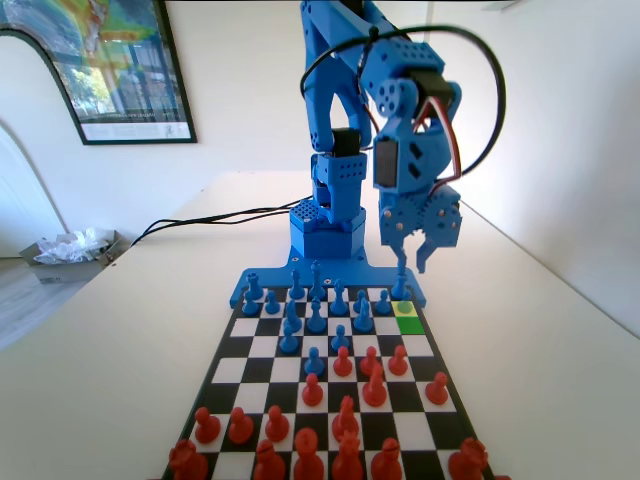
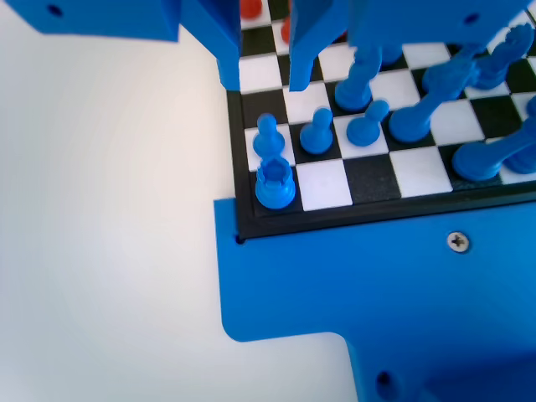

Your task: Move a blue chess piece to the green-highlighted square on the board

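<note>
The blue chess piece (image 1: 404, 296) is a small round-headed pawn on the paler yellow-green square at the board's far right in the fixed view. The green-highlighted square (image 1: 408, 323) lies bare just in front of it. My gripper (image 1: 412, 261) hangs nearly closed above that far right corner, clear of the pieces. In the wrist view the same pawn (image 2: 268, 134) stands by the board (image 2: 352, 209) edge, just behind a blue rook (image 2: 274, 182) on the corner square. The nearly closed gripper (image 2: 264, 82) hovers a little beyond the pawn, nothing between the jaws.
Other blue pawns (image 2: 316, 132) and taller blue pieces (image 2: 419, 113) crowd the squares to the pawn's right in the wrist view. Red pieces (image 1: 345, 420) fill the near end in the fixed view. A box of crumpled paper (image 1: 70, 252) sits at far left.
</note>
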